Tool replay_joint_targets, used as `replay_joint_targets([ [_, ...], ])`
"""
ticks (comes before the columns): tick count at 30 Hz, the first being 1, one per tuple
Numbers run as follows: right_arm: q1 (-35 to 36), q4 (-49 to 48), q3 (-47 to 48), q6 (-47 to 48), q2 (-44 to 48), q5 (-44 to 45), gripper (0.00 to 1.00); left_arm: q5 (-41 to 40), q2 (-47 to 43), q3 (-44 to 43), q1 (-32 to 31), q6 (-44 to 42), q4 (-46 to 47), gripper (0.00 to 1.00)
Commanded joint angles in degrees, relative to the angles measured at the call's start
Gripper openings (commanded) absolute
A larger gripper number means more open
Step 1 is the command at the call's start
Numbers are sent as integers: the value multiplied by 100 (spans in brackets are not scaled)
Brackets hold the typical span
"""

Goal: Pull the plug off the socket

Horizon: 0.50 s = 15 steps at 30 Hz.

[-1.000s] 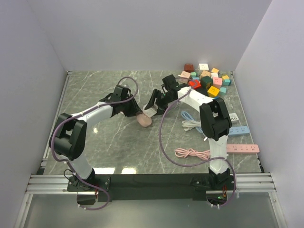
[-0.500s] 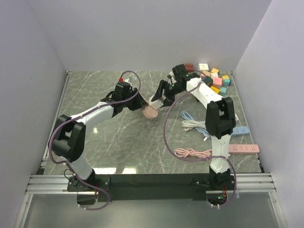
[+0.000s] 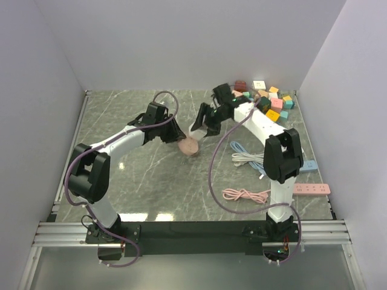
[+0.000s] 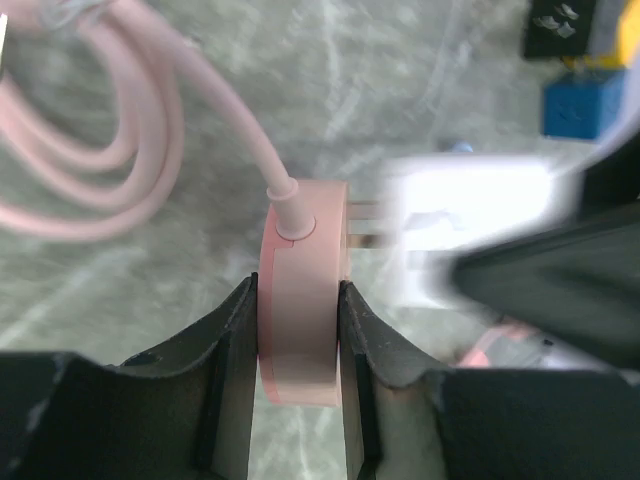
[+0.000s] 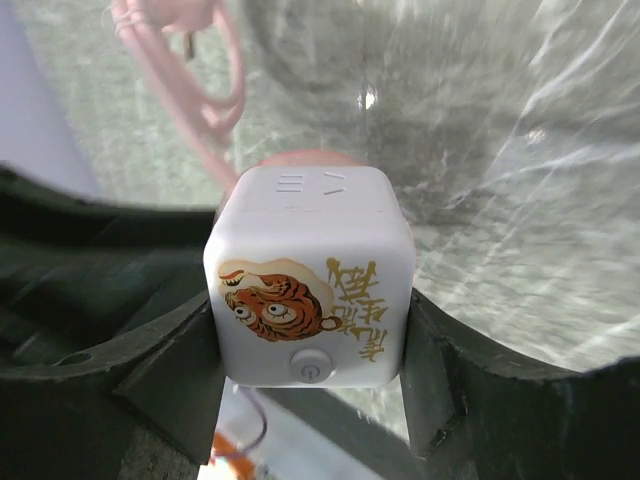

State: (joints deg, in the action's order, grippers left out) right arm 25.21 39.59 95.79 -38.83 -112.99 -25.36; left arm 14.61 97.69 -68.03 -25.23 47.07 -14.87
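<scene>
Grey marble table (image 3: pixel 139 181), white walls. Nearest, on the right, we note a coiled pink cable (image 3: pixel 245 194) beside a pink strip (image 3: pixel 311 188). Behind them lie a blue strip (image 3: pixel 305 165) and a white cable (image 3: pixel 245 158). At mid-table the left gripper (image 4: pixel 298 330) pinches the pink plug (image 4: pixel 305 250) across its flat faces. The right gripper (image 5: pixel 305 380) pinches the white, tiger-printed socket (image 5: pixel 310 260). Prongs (image 4: pixel 365 225) show between plug and socket. The socket is blurred there, so they appear partly withdrawn, though we cannot confirm it. Coloured blocks (image 3: pixel 269 99) lie at the far right.
</scene>
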Motion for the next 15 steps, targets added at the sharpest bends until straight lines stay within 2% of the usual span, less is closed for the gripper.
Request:
replay_joint_targets([
  [1,-867,513,1028,815,58,-837,0,-521,-22,114,54,-321,-271,1],
  [3,-1323,759,1476,990,-126,-1257,0,-495,-31,254,62,-321,-235,1],
  [6,-1606,1015,1996,1123,-328,-1471,0,-468,-31,360,80,-295,-191,1],
  [10,-1659,357,1576,869,-83,-892,0,-450,-83,299,98,-304,-191,1],
  [15,-1818,-310,1205,351,-188,583,0,-310,-92,106,124,-330,-183,1],
])
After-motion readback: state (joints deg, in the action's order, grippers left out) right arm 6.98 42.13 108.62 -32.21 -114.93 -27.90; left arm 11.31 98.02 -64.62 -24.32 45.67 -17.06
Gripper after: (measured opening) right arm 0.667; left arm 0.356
